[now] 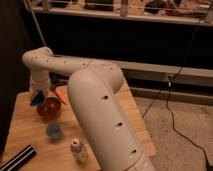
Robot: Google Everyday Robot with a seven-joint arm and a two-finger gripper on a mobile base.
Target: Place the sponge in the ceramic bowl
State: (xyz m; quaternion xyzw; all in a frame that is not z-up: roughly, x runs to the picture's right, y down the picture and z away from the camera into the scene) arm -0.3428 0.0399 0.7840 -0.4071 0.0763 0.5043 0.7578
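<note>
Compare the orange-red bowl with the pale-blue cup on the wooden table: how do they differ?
The bowl is orange-red and wider; the cup is pale blue and smaller. The bowl sits farther back, beside the pincer gripping the sponge; the cup stands nearer the camera. Both are round and upright on the table.

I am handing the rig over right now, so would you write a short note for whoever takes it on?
Gripper: at the far left of the table, shut, with the sponge at its tip, apparently held and tilted.
Ceramic bowl: on the table just right of and nearer than the sponge, nothing in it.
Nearby: an orange carrot-like piece behind the bowl, a pale-blue cup in front of it.
Done: the sponge seems picked up and brought beside the bowl.
Left: move over the bowl, lower, release the sponge inside, withdraw.
</note>
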